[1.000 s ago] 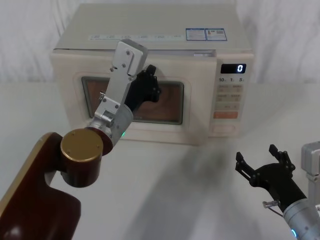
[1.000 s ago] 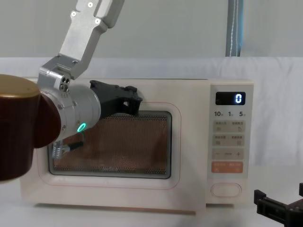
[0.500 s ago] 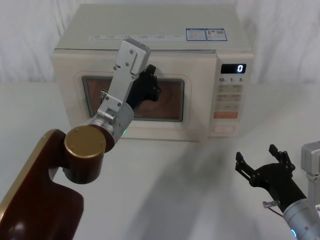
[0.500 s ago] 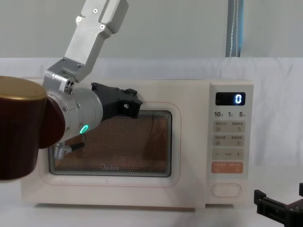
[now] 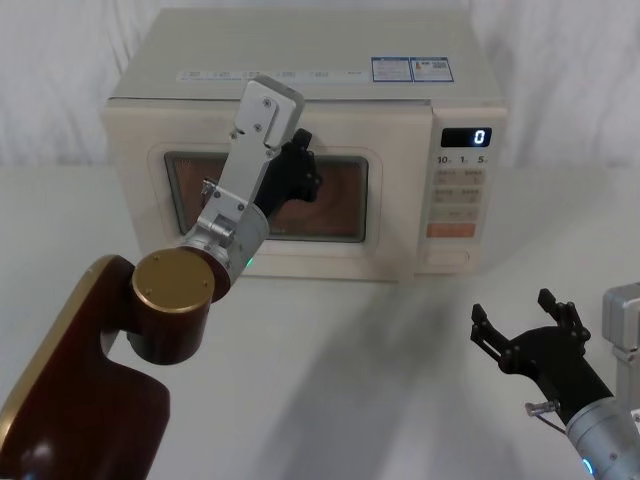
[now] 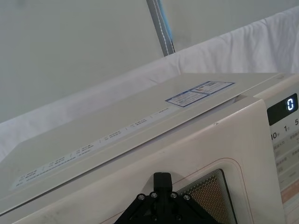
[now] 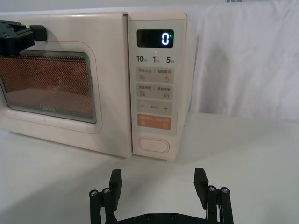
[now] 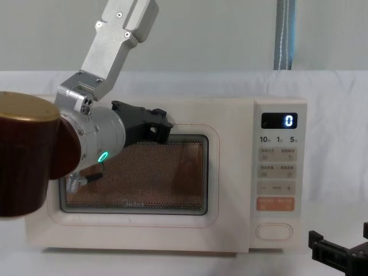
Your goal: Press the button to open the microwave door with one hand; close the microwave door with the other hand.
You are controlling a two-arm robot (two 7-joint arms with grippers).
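The cream microwave point(image 5: 300, 60) stands at the back of the table, its display reading "0". The microwave door point(image 5: 135, 190) is still slightly ajar. My left gripper point(image 5: 303, 172) is shut, and its black tip rests against the door at the upper edge of the mesh window point(image 8: 144, 178); the same gripper point(image 8: 163, 123) shows from the side. The oval button point(image 5: 447, 257) sits at the bottom of the keypad strip, untouched, also seen as button point(image 7: 154, 144). My right gripper point(image 5: 520, 312) hovers open and low over the table, in front of the keypad strip and well short of it.
An orange key point(image 7: 154, 122) sits just above the button. White cloth covers the table point(image 5: 380, 380) and a white backdrop hangs behind. My left arm's brown elbow point(image 5: 170, 290) looms in the near left.
The door, slightly ajar a second ago, has swung nearly shut as my left gripper pushed it toward the microwave. The right gripper has stayed still.
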